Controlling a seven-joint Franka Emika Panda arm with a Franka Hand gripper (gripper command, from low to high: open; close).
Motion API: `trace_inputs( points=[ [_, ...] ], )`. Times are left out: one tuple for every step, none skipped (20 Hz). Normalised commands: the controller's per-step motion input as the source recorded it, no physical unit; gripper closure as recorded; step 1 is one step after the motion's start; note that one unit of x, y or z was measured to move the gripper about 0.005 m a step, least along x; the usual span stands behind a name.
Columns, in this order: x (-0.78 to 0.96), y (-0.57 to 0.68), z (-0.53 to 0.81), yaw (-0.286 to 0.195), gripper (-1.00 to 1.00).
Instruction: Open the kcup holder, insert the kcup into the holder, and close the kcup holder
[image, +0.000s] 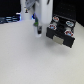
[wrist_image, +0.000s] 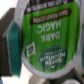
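Note:
The kcup (wrist_image: 46, 36) fills the wrist view: a round green foil top with white lettering, very close to the camera. A dark fingertip (wrist_image: 10, 39) lies against its side. In the exterior view my gripper (image: 36, 26) hangs above the white table, to the exterior view's left of the kcup holder (image: 64, 11), and is shut on the kcup. The holder is a black box. Its lower drawer (image: 60, 31) is pulled out and shows round slots, several with pods in them. The kcup itself is too small to make out in the exterior view.
The white table (image: 30, 60) spreads across the front. Dark items (image: 7, 20) stand along the back at the exterior view's left. My white arm (image: 30, 6) comes down from the back.

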Motion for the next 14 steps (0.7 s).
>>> trace_inputs(
  points=[
    [0.09,0.67,0.51,0.010,1.00],
    [0.12,0.70,0.43,0.006,1.00],
    [0.10,0.69,0.48,0.003,1.00],
    [0.12,0.68,0.47,0.004,1.00],
    [0.13,0.69,0.46,0.005,1.00],
    [0.14,0.71,0.39,0.003,1.00],
    [0.13,0.70,0.39,0.005,1.00],
    [0.13,0.70,0.36,0.004,1.00],
    [0.12,0.70,0.33,0.004,1.00],
    [0.11,0.70,0.32,0.006,1.00],
    [0.13,0.69,0.33,0.007,1.00],
    [0.11,0.67,0.30,0.017,1.00],
    [0.11,0.68,0.27,0.015,1.00],
    [0.12,0.68,0.26,0.016,1.00]
  ],
)
